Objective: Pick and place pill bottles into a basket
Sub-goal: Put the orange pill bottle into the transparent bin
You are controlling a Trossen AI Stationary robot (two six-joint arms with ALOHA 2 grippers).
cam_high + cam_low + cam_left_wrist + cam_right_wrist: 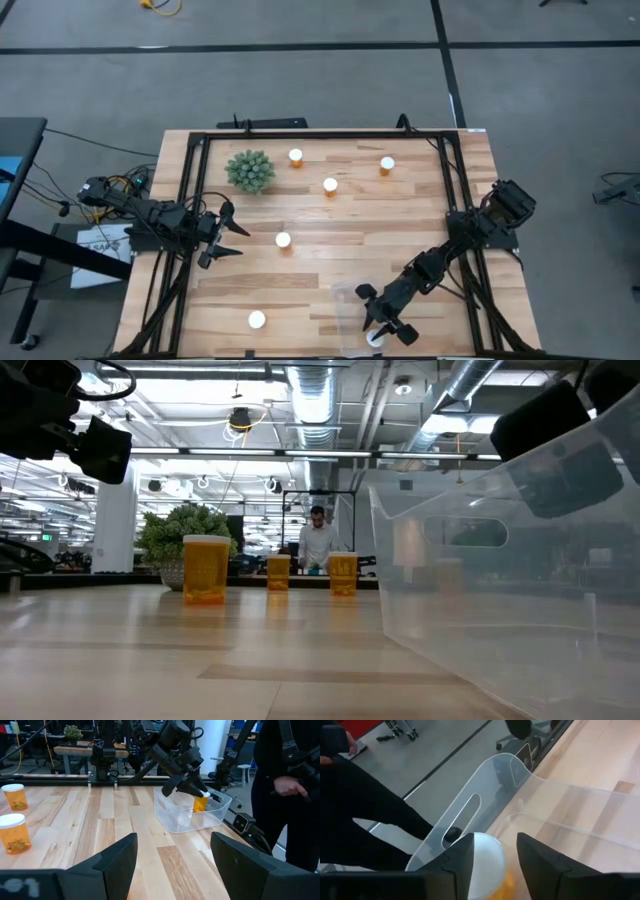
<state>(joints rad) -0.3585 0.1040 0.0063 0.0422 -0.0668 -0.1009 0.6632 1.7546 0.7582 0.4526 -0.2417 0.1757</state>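
Note:
The basket [175,817] is a clear bin near the table's front edge, right of centre, also seen as basket [470,805] and basket [500,560]. My right gripper [385,325] reaches down into its end, with one pill bottle [200,804] right at its tip, white cap [485,857] up. It grips that bottle. Other pill bottles stand on the wood: three at the back [296,156], [330,185], [387,164], one mid-table [283,240], one at the front [257,320]. My left gripper [228,238] waits open at the left edge.
A spiky green plant [250,171] stands at the back left. A black metal frame [320,134] rims the table. A person in dark clothes [285,785] stands just past the table's edge by the basket.

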